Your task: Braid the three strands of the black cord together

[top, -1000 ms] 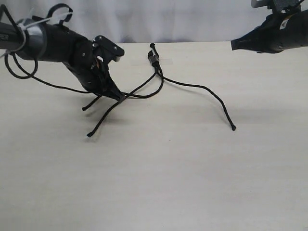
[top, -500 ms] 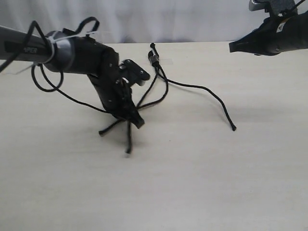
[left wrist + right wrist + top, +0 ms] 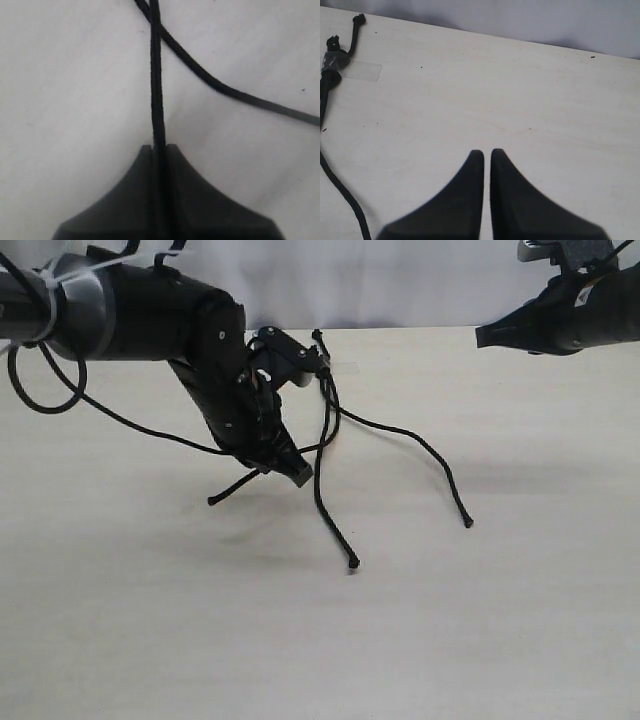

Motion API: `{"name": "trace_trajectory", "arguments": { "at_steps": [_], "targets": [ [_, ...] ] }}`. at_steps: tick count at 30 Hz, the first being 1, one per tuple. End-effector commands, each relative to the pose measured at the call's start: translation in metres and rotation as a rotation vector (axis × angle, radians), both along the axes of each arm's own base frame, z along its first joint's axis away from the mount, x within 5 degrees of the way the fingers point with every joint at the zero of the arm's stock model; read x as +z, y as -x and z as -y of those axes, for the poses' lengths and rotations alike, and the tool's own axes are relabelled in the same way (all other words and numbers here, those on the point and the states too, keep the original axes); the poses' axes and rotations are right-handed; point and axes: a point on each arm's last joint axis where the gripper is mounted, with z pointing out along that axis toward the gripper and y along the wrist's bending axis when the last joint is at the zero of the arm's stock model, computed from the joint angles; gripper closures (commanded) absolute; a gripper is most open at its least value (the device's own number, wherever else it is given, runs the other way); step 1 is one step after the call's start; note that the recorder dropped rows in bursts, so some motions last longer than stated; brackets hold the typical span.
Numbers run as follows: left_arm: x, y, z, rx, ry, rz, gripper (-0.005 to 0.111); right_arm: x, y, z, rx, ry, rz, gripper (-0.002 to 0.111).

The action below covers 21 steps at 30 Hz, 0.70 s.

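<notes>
Black cord (image 3: 322, 366): bound end taped near the table's (image 3: 480, 620) far edge, three strands (image 3: 353, 562) fanned toward the camera.
Left gripper (image 3: 291, 472) is pinched tight on the leftmost strand (image 3: 156, 90), tip low over the pale wood-look surface; the other two strands lie loose beside it. Right gripper (image 3: 484, 335) is closed on nothing and hangs high, well off to the right. White backdrop (image 3: 400, 280) behind.
</notes>
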Motion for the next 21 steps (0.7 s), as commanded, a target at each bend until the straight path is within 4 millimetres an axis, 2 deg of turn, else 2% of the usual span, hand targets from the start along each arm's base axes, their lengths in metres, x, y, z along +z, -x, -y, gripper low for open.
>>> {"name": "trace_trajectory", "arguments": {
  "at_steps": [1,4,7,12,14,19,21],
  "targets": [
    [-0.015,0.006,-0.007,0.035,0.018,0.018,0.107,-0.001,0.0,0.002,-0.009,-0.01,0.006,0.104],
    [-0.023,0.004,-0.015,0.057,0.036,0.055,0.107,-0.001,0.0,0.002,-0.009,-0.01,0.006,0.104],
    [-0.026,0.005,-0.015,0.058,0.034,0.05,0.107,-0.001,0.0,0.002,-0.009,-0.01,0.006,0.104],
    [-0.042,0.003,-0.015,0.058,0.023,0.031,0.106,-0.001,0.0,0.002,-0.011,-0.014,0.006,0.104],
    [-0.043,0.003,-0.015,0.062,0.023,0.029,0.102,-0.001,0.0,0.002,-0.011,-0.014,0.006,0.104],
    [-0.043,0.003,-0.018,0.096,0.02,0.004,0.079,-0.001,0.0,0.002,-0.011,-0.014,0.006,0.104],
    [-0.044,0.004,-0.023,0.114,0.012,-0.017,0.075,-0.001,0.0,0.002,-0.011,-0.014,0.006,0.104]
  ]
}}
